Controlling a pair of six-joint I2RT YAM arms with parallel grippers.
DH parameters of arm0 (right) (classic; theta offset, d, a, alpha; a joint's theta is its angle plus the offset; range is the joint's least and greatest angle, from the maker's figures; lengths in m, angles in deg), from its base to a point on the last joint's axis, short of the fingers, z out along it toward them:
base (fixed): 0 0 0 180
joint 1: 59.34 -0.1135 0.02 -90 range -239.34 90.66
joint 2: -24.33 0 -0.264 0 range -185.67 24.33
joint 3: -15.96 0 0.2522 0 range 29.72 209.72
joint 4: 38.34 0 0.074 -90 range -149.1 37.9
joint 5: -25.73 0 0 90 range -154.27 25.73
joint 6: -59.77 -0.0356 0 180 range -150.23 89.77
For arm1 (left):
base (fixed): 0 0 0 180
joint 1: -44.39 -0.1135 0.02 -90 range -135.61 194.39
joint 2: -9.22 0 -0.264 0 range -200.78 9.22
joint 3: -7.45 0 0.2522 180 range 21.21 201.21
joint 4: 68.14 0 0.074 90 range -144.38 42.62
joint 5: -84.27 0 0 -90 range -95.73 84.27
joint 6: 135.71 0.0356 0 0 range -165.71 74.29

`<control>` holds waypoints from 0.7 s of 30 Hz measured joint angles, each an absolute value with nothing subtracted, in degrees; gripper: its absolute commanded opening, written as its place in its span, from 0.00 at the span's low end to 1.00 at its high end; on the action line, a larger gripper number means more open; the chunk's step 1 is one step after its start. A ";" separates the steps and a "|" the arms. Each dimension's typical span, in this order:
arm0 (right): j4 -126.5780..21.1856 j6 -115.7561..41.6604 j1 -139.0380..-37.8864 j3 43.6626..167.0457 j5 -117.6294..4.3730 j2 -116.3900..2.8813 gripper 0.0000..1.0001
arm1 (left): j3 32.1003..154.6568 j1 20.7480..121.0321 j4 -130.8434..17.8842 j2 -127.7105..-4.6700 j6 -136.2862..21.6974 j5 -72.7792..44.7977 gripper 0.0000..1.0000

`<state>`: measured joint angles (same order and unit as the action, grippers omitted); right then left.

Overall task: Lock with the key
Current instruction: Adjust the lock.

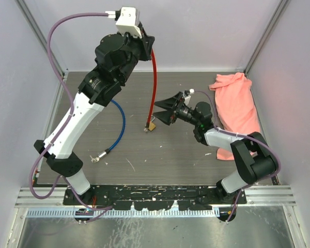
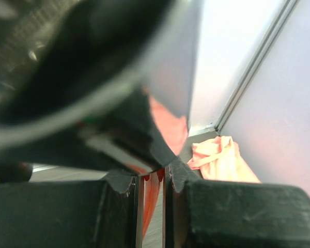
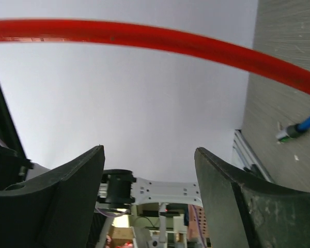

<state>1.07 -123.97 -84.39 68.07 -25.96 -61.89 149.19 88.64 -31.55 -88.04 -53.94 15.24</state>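
My left gripper (image 1: 149,45) is raised high at the back and shut on a red cable (image 1: 154,77). The cable hangs down to a small brass padlock (image 1: 151,125) resting on the table. In the left wrist view the red cable (image 2: 150,199) sits pinched between the fingers (image 2: 119,206). My right gripper (image 1: 158,112) is open and empty, held level in the air just right of the padlock. In the right wrist view the red cable (image 3: 144,37) arcs above the open gripper (image 3: 150,160). I cannot make out a key.
A blue cable (image 1: 122,121) curves over the table's left middle, ending in a metal piece (image 1: 96,158); its end shows in the right wrist view (image 3: 292,132). A pink cloth (image 1: 237,103) lies at the back right, also in the left wrist view (image 2: 222,160). Walls enclose the table.
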 measured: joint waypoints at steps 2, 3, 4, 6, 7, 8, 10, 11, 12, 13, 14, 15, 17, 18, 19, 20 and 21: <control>3.80 -126.83 -84.28 68.68 -26.58 -62.96 0.75 | 149.19 89.14 -32.57 -88.04 -54.16 15.24 0.00; 4.78 -127.70 -84.11 68.85 -26.75 -63.09 0.75 | 149.21 89.34 -33.19 -88.04 -54.18 15.24 0.00; 5.37 -128.01 -83.87 68.90 -26.86 -63.02 0.75 | 149.21 89.56 -33.93 -88.04 -54.32 15.22 0.00; 5.70 -127.79 -83.65 68.81 -27.28 -62.87 0.75 | 149.21 89.80 -34.63 -88.04 -54.64 15.05 0.00; 5.24 -126.98 -83.59 68.55 -27.56 -62.72 0.76 | 149.21 89.93 -34.87 -88.04 -54.97 15.05 0.00; 4.41 -125.85 -83.59 68.35 -27.78 -62.61 0.77 | 149.21 90.19 -35.17 -88.04 -55.23 15.00 0.00; -0.09 -121.37 -83.52 68.40 -28.43 -62.39 0.77 | 149.21 90.56 -35.66 -88.04 -55.52 14.98 0.00; -2.41 -119.05 -83.50 68.40 -29.18 -62.37 0.77 | 149.21 90.76 -35.83 -88.04 -55.60 15.00 0.00; -3.98 -117.43 -83.48 68.37 -29.88 -62.35 0.78 | 149.19 90.91 -35.92 -88.04 -55.71 14.98 0.00; -4.73 -116.43 -83.48 68.20 -30.62 -62.35 0.78 | 149.15 91.22 -36.16 -88.04 -55.91 14.96 0.00; -4.81 -115.97 -83.45 67.98 -31.17 -62.39 0.77 | 148.93 91.46 -36.60 -88.04 -56.17 14.85 0.00; -4.59 -115.86 -83.41 67.96 -31.63 -62.54 0.77 | 148.49 91.77 -37.29 -87.95 -56.70 14.72 0.00; -2.80 -115.75 -83.30 67.98 -33.05 -63.53 0.77 | 147.18 92.14 -38.37 -87.64 -57.46 14.28 0.00; -2.52 -115.42 -83.24 68.05 -33.75 -64.03 0.77 | 146.50 92.29 -38.61 -87.45 -57.99 14.02 0.00; -2.54 -115.07 -83.21 68.16 -34.25 -64.45 0.76 | 145.59 92.40 -38.89 -87.14 -58.51 13.78 0.00; -3.02 -114.39 -83.21 68.53 -34.95 -64.95 0.75 | 144.71 92.46 -39.07 -86.86 -58.91 13.52 0.00; -3.59 -113.93 -83.21 69.07 -35.56 -65.34 0.75 | 143.82 92.53 -39.17 -86.51 -59.50 13.34 0.00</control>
<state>-3.59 -113.93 -83.21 69.07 -35.56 -65.34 143.82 92.53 -39.17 -86.51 -59.50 13.34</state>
